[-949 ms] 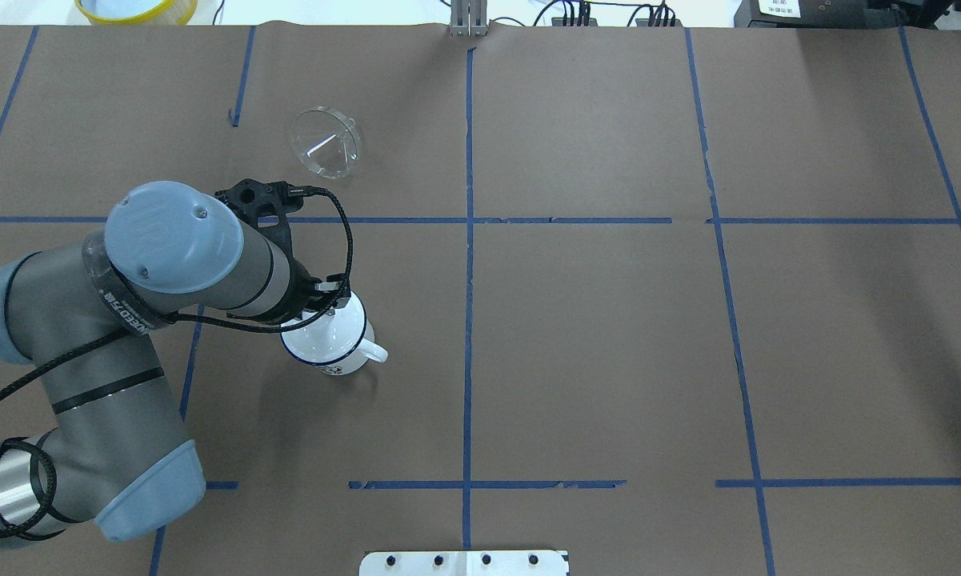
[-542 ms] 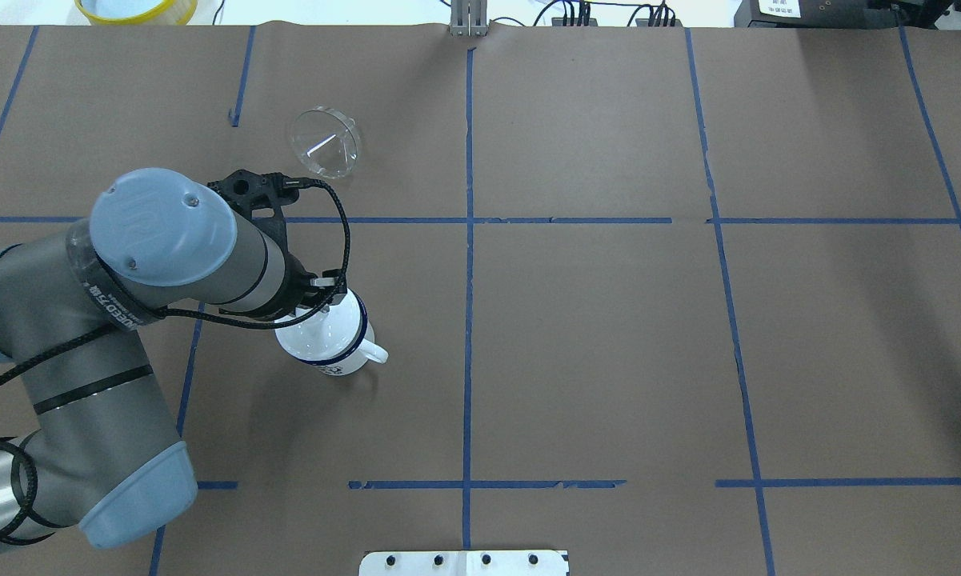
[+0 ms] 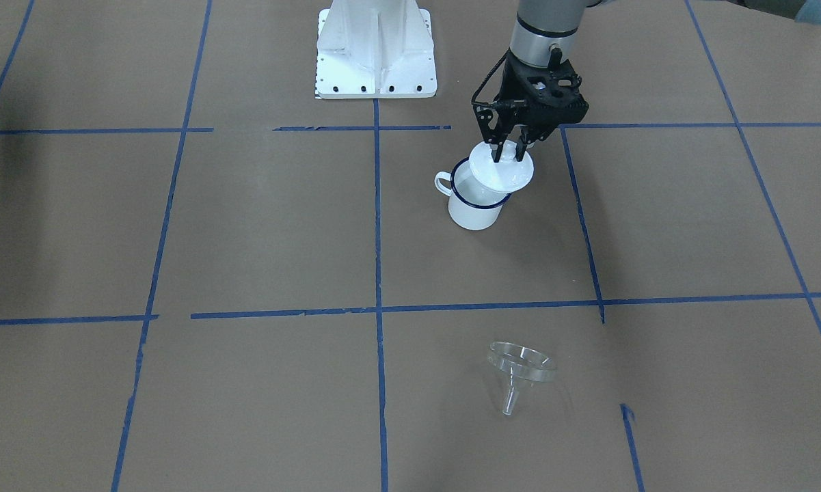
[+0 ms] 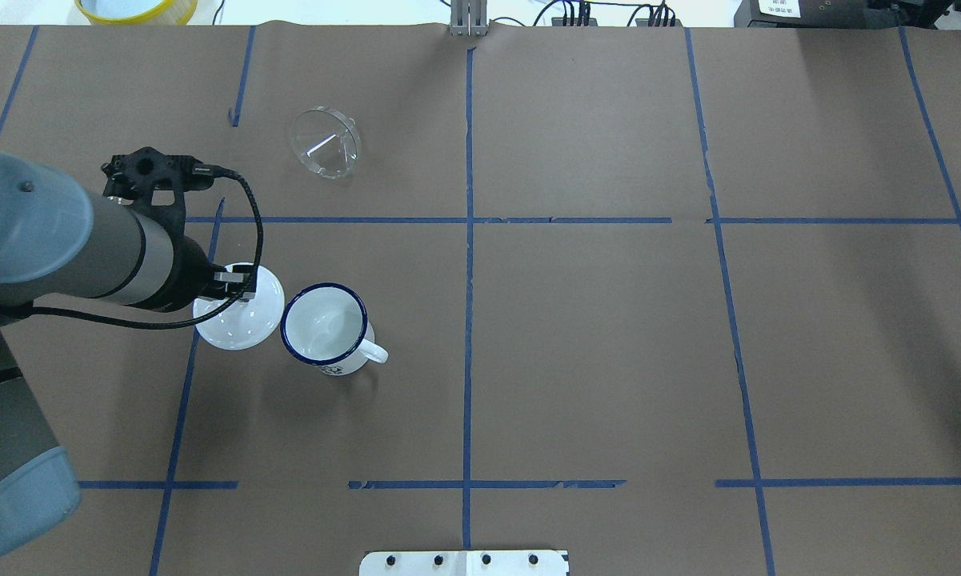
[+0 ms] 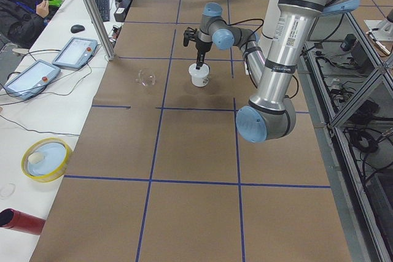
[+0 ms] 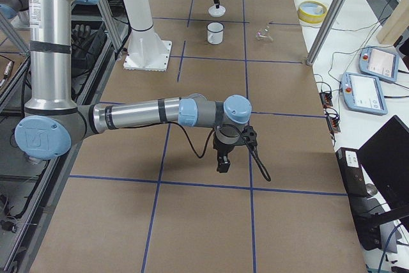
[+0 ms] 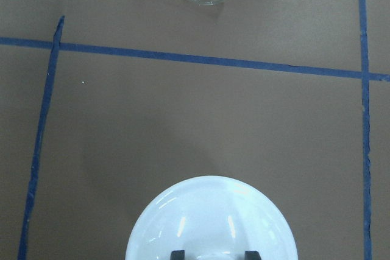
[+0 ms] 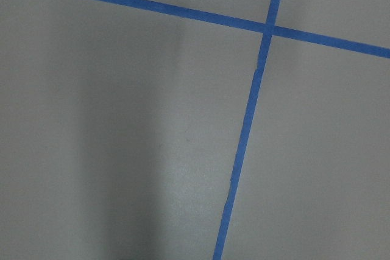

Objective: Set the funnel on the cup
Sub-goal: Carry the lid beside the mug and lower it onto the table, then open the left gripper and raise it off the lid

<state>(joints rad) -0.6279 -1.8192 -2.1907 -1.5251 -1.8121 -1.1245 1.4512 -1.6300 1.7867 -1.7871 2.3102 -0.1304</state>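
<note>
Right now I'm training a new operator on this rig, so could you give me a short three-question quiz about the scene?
1. Where is the funnel? A) in the cup; B) on the table, apart from the cup; C) in a gripper.
2. True or false: the lid covers the cup.
3. Fill in: the left gripper is shut on the ____.
Key: 1 B; 2 false; 3 lid.
</note>
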